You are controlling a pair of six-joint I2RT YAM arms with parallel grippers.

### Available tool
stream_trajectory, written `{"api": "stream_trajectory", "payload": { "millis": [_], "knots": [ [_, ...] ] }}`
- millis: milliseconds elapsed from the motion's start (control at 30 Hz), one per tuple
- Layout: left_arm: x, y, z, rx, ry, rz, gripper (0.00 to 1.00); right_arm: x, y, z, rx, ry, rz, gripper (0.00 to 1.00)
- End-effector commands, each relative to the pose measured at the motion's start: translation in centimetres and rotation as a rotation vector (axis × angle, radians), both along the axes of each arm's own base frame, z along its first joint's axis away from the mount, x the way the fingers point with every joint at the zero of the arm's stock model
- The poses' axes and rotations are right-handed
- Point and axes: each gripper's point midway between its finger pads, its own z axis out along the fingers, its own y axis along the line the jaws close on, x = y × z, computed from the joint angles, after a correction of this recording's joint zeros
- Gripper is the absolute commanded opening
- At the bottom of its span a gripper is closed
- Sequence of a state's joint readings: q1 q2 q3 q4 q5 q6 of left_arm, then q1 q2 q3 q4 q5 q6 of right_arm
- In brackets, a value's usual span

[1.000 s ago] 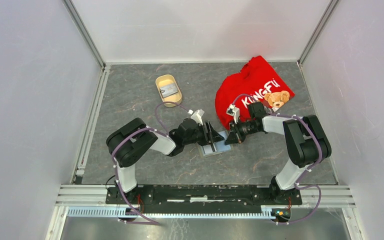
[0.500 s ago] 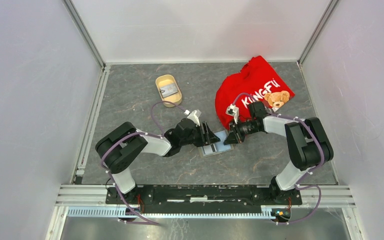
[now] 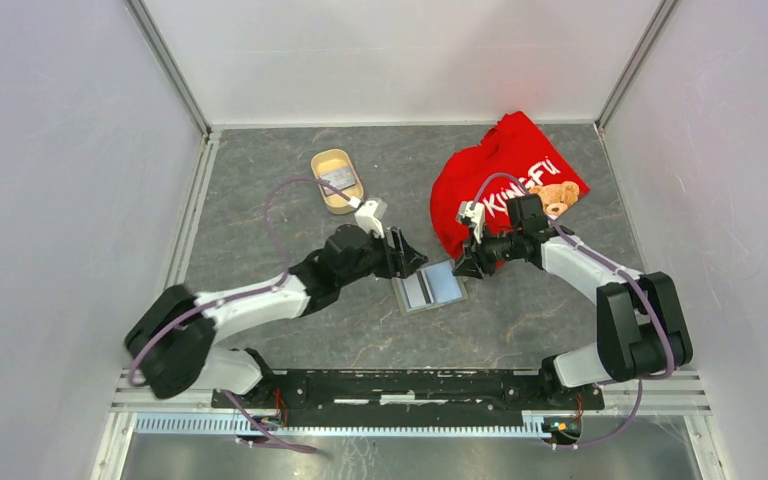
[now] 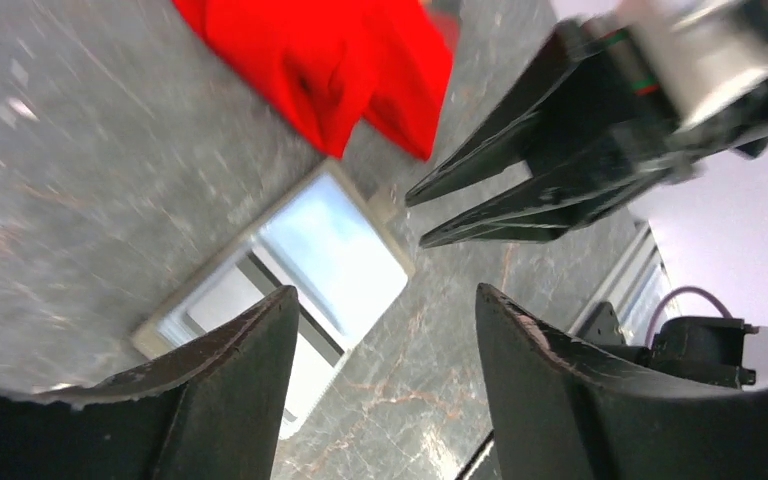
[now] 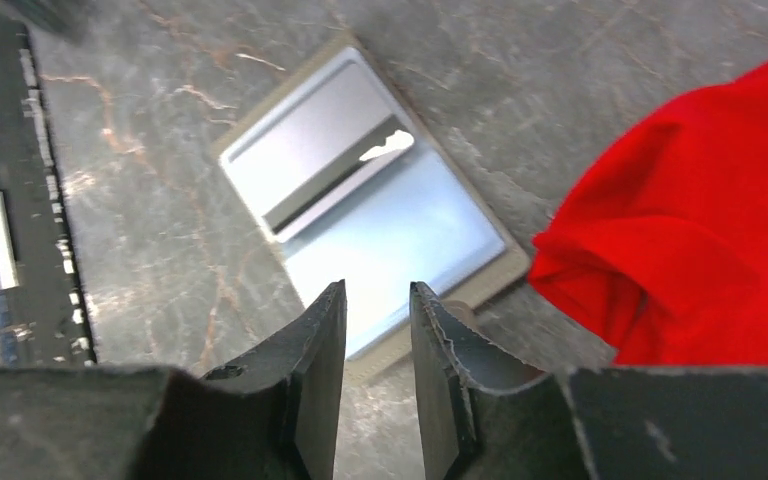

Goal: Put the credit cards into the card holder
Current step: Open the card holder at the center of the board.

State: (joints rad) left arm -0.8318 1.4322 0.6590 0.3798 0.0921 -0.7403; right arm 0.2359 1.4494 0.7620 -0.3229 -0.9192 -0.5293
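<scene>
Since the earlier frame the left arm has swung its elbow out to the left and lifted its end effector, and the right end effector has risen too, so the card holder now shows in full. One grey marbled table (image 3: pixel 260 200) carries everything. Two arms reach in from the near edge. The left end effector (image 3: pixel 405 255) hovers just beyond the holder's far left corner, its two fingers spread wide with nothing between them. The right end effector (image 3: pixel 460 268) hangs at the holder's far right corner, beside the shirt's near hem. Its two fingers stand a narrow gap apart and pinch nothing. One red shirt (image 3: pixel 505 180) with white lettering and a bear print lies crumpled at the far right. One beige oval tray (image 3: pixel 318 170) sits far left of centre, well apart from the shirt, with one small grey thing (image 3: pixel 338 180) inside, too small to identify. One card holder (image 3: pixel 430 288) lies opened flat on the table between the two end effectors, near the middle, with two pale shiny halves parted by a dark stripe. Whether a card sits in either half cannot be told.
</scene>
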Motion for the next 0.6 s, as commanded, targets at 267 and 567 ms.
{"api": "stream_trajectory", "payload": {
  "millis": [267,567],
  "knots": [
    [0.6,7.8,4.1,0.102,-0.231,0.17,1.0,3.5,-3.3,-2.8,-0.225,-0.072,-0.191,0.48],
    [-0.7,8.0,1.8,0.066,-0.162,0.158,1.0,2.7,-3.6,-4.6,-0.258,-0.018,-0.151,0.47]
  ]
}}
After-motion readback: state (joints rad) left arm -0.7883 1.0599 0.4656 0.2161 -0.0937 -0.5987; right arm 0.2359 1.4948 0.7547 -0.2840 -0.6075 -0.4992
